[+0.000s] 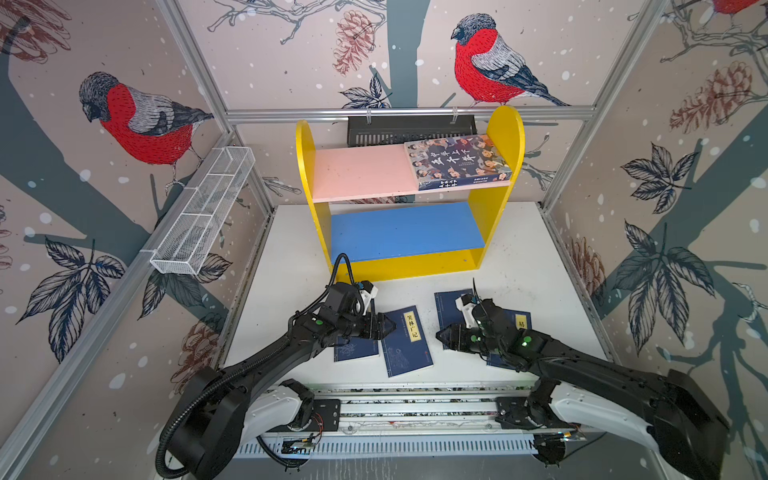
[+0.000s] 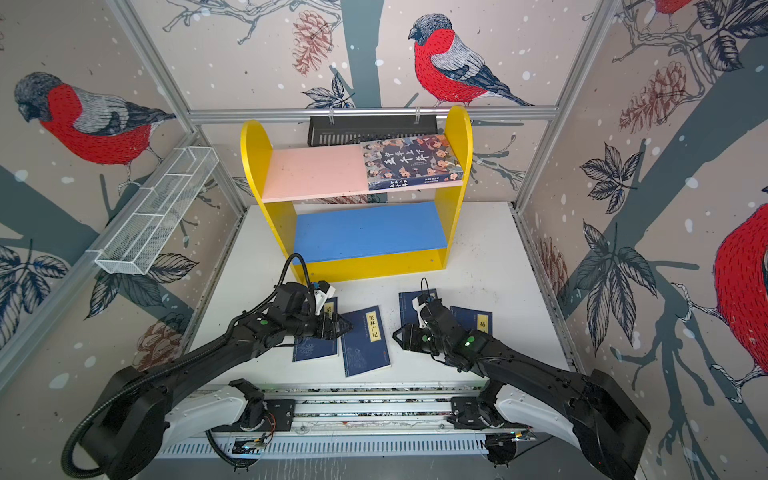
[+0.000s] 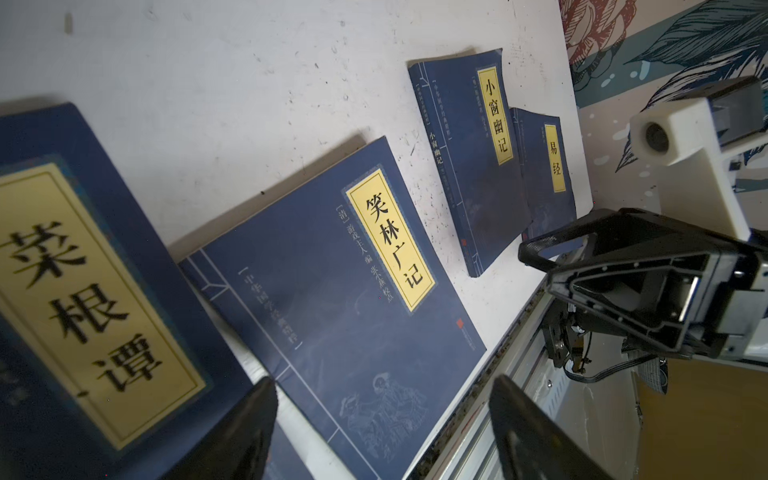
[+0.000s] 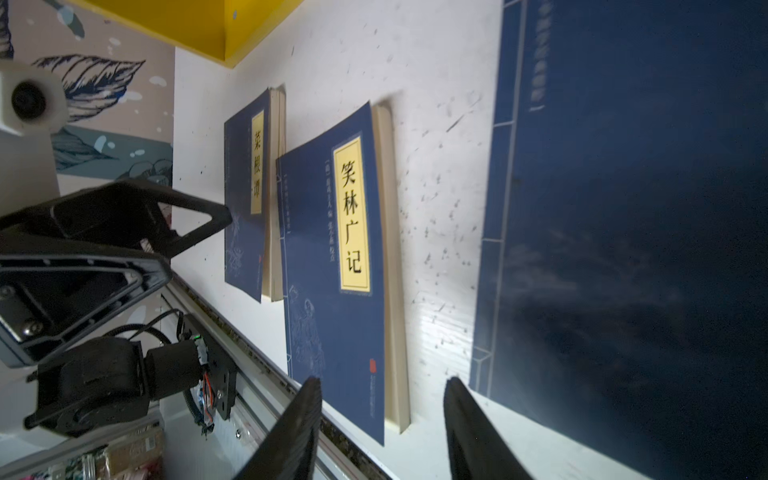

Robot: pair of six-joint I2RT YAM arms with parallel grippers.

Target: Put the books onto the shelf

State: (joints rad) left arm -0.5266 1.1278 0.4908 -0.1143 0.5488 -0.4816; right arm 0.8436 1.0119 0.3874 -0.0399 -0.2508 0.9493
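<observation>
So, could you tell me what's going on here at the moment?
The two robot arms are shelving books. The colourful book already lies on the pink upper board of the shelf. Four navy books lie on the table. The left fingers and right fingers hover open above them, holding nothing.

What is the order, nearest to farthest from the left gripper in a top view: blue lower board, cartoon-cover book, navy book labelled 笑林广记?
From the left gripper:
1. Navy book labelled 笑林广记, on the table, right at its tips.
2. Blue lower board, farther back, in the shelf.
3. Cartoon-cover book, on the pink upper board, right end.
</observation>
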